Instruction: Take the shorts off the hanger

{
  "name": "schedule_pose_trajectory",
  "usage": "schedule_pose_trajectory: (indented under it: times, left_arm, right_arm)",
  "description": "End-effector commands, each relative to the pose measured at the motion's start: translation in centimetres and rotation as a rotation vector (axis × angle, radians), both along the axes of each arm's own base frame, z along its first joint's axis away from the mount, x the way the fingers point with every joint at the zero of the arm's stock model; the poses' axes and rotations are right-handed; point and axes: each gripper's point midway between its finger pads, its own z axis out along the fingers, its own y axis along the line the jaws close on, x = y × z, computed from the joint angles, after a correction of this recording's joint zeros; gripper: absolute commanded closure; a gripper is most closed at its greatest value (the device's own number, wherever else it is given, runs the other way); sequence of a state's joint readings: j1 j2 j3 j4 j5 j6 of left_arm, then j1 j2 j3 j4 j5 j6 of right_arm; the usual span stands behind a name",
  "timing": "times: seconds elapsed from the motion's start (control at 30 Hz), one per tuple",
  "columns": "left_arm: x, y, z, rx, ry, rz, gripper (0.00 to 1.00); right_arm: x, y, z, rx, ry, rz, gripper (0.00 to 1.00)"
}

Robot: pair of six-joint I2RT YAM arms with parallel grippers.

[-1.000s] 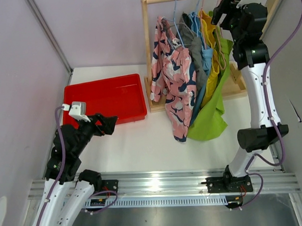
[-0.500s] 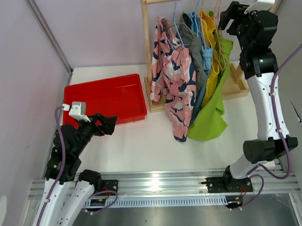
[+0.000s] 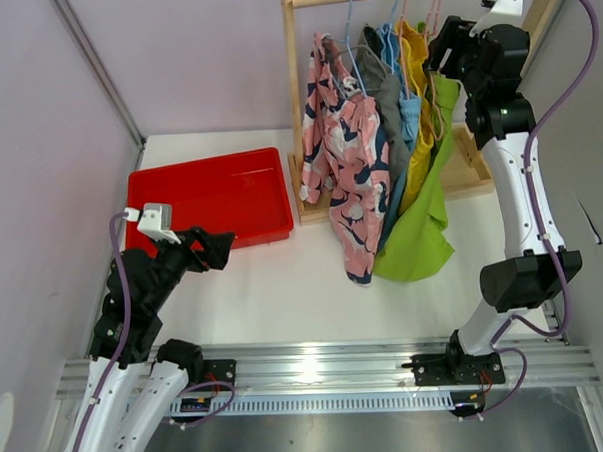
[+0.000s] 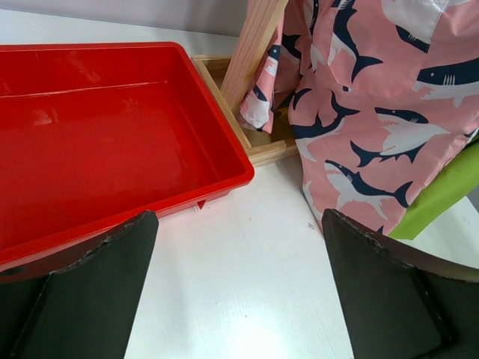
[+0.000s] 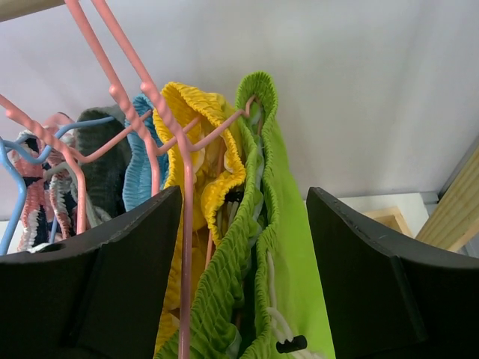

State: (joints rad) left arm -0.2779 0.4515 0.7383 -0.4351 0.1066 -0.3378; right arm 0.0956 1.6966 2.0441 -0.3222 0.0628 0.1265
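Find the shorts on hangers [image 5: 127, 97] along the wooden rack [image 3: 293, 86] at 1 o'clock of the table [image 3: 284, 287]: pink shark-print shorts [image 3: 348, 154], dark grey shorts [image 3: 389, 122], light blue shorts [image 3: 409, 116], yellow shorts [image 3: 416, 56], lime green shorts [image 3: 418, 246]. Hang long axis vertical, waistbands up, hems down. Note right gripper [image 5: 243, 198] open astride the lime green waistband — gripping nothing. Note left gripper [image 4: 239, 217] wide open, empty, by the red tray [image 4: 112, 127] at 9 o'clock.

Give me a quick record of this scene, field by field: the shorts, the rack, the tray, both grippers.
shorts: five on hangers, left to right pink shorts, grey shorts, blue shorts, yellow shorts, green shorts
rack: wooden, at the far side of the table
tray: red, left of the rack
left gripper: open, well above the table by the tray
right gripper: open at the green waistband, not gripping
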Motion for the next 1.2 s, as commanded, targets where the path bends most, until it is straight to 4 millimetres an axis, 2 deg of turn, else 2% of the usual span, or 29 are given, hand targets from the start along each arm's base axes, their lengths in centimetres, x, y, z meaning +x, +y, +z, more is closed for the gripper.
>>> schedule_pose_trajectory:
  times: [0.0, 0.07, 0.1, 0.17, 0.23, 0.27, 0.33, 0.37, 0.47, 0.5, 0.53, 0.7, 0.93, 0.97, 1.0, 1.03, 1.07, 1.13, 1.17]
  left_arm:
    - [0.3, 0.0, 0.2, 0.011, -0.017, 0.004, 0.02]
    - [0.3, 0.0, 0.3, 0.010, -0.018, 0.002, 0.02]
    - [0.3, 0.0, 0.2, 0.011, -0.017, 0.004, 0.02]
    - [0.3, 0.0, 0.3, 0.011, -0.017, 0.004, 0.02]
    - [0.3, 0.0, 0.2, 0.012, -0.012, 0.004, 0.02]
    - [0.3, 0.0, 0.2, 0.012, -0.012, 0.002, 0.02]
    - [0.4, 0.0, 0.1, 0.013, -0.011, 0.003, 0.01]
    - [0.4, 0.0, 0.0, 0.013, -0.009, 0.003, 0.01]
    - [0.4, 0.1, 0.0, 0.014, -0.010, 0.006, 0.01]
    - [0.4, 0.0, 0.0, 0.014, -0.008, 0.005, 0.01]
    - [0.4, 0.0, 0.0, 0.014, -0.007, 0.003, 0.02]
    - [0.5, -0.1, -0.2, 0.014, 0.003, -0.002, 0.02]
    - [0.4, -0.1, -0.2, 0.014, 0.003, -0.004, 0.02]
    - [0.4, -0.1, -0.2, 0.014, 0.002, -0.004, 0.02]
    - [0.4, -0.1, -0.3, 0.015, 0.005, -0.004, 0.02]
    - [0.5, -0.1, -0.3, 0.015, 0.006, -0.001, 0.02]
    - [0.4, -0.1, -0.2, 0.014, 0.002, -0.001, 0.02]
    - [0.4, -0.1, -0.1, 0.014, 0.000, 0.001, 0.02]
    - [0.4, -0.1, -0.1, 0.014, -0.001, -0.001, 0.02]
  right_arm:
    - [0.5, 0.3, 0.4, 0.004, -0.024, 0.015, 0.27]
    - [1.1, 0.4, -0.2, 0.006, -0.013, 0.015, 0.29]
    - [1.2, 0.4, -0.1, 0.008, -0.014, 0.015, 0.33]
    - [2.1, 0.6, -1.2, 0.006, 0.010, 0.023, 0.36]
    - [2.5, 0.9, -0.8, 0.010, 0.006, 0.033, 0.41]
    - [3.2, 0.9, -1.7, 0.009, 0.027, 0.033, 0.44]
    - [3.5, 1.1, -1.1, 0.014, 0.017, 0.043, 0.52]
    - [4.0, 1.2, -1.8, 0.013, 0.032, 0.044, 0.56]
    - [4.2, 1.3, -1.3, 0.012, 0.021, 0.047, 0.78]
    - [4.4, 1.3, -1.4, 0.012, 0.021, 0.047, 0.94]
    - [4.3, 1.3, -1.2, 0.012, 0.018, 0.047, 1.00]
    - [3.8, 1.1, -0.1, -0.001, -0.010, 0.041, 1.00]
    - [1.8, 0.5, 2.5, -0.002, -0.068, 0.025, 1.00]
    - [1.1, 0.3, 3.6, -0.001, -0.094, 0.020, 1.00]
    - [0.9, 0.2, 3.5, -0.001, -0.094, 0.014, 1.00]
    - [0.5, -0.1, 4.2, -0.005, -0.117, 0.000, 1.00]
    - [-0.7, -0.4, 5.5, -0.005, -0.147, -0.012, 1.00]
    - [-1.6, -1.0, 6.4, -0.020, -0.171, -0.034, 1.00]
    - [-2.9, -1.4, 7.7, -0.019, -0.202, -0.053, 1.00]
